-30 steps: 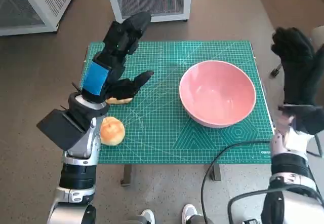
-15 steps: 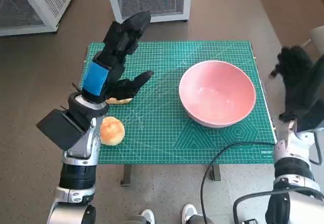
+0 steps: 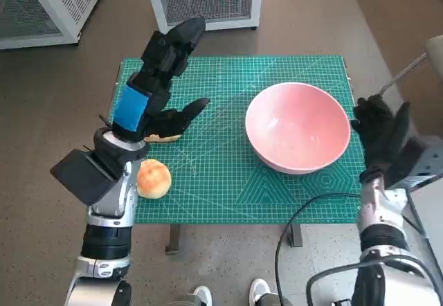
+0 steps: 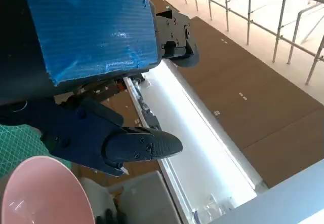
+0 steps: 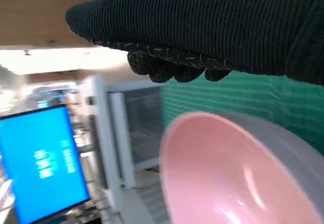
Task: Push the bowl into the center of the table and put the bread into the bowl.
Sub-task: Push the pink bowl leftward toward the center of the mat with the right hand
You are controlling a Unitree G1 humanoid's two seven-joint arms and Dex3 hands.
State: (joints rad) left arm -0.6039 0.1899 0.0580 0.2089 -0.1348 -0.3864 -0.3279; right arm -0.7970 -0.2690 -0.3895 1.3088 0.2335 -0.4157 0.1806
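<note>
green mat (image 3: 228, 181) (gridded), brown floor (image 3: 62, 91)

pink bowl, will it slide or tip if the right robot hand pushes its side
The pink bowl probably slides: it sits upright on the flat green mat. Its tall, flaring wall suggests a push near the rim might rock it, so low contact seems safer. The right robot hand is beside its rim.

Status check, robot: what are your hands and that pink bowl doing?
Both hands empty: left hand, right hand. Bowl right of centre, empty. Bread untouched.
</note>
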